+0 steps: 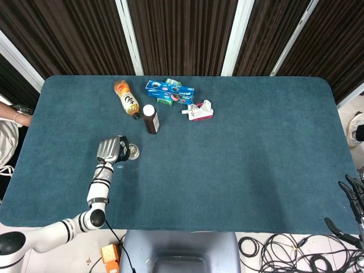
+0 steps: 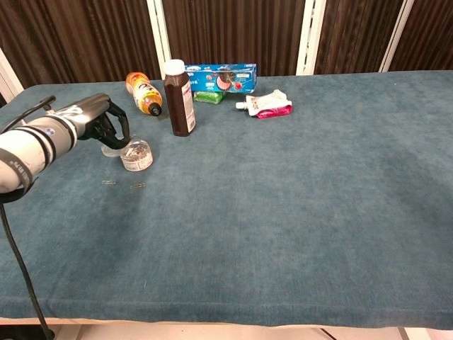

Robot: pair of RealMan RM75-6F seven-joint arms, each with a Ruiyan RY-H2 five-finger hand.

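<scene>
**Left hand curled over the small jar and lid**

The left hand hung near the tabletop's left edge, fingers curled in with nothing visibly between them, directly above the clear lid and just beside the open jar of small metal bits. Two loose clips lay on the cloth just in front. The right hand sat off the near right corner, fingers apart, holding nothing.

The likeliest slip, as I judged it: curled fingers brushing the jar's rim would tip it and scatter its contents. The lid, flat and clear, could skid sideways instead of lifting. The brown bottle stood near behind; a wide swing might topple it.
</scene>
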